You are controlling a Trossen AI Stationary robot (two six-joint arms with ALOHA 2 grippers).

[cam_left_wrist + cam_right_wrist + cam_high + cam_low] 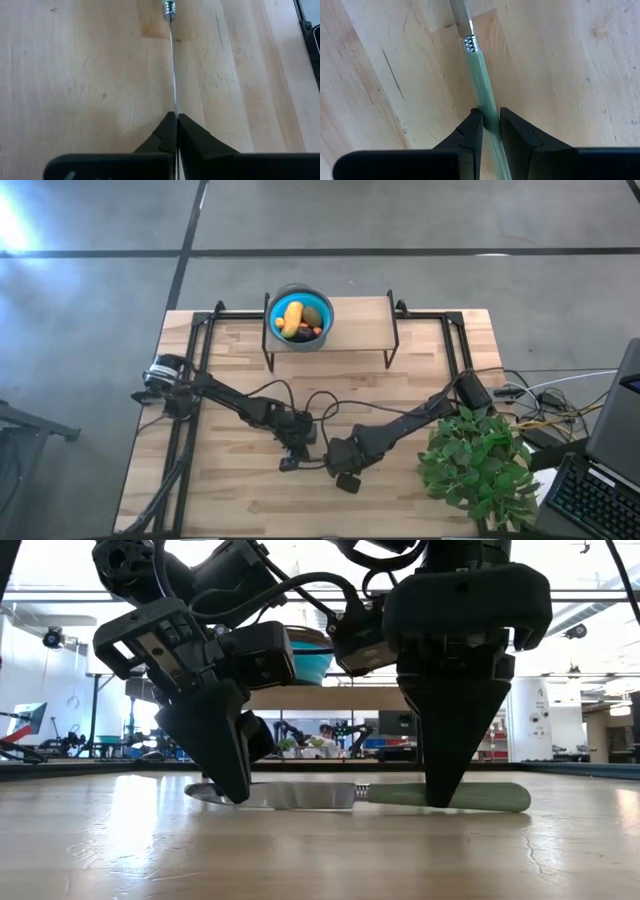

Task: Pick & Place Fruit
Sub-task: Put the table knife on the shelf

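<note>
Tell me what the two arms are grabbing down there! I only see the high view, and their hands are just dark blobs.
Observer: A table knife. The left gripper is shut on its thin metal blade.
Operator: And the other arm?
Observer: The right gripper is shut on the green handle, near its middle.
Operator: Is the knife up in the air?
Observer: No. The low view shows it lying level, right down at the tabletop.

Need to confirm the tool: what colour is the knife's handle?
Pale green handle, clearest in the right wrist view.
</note>
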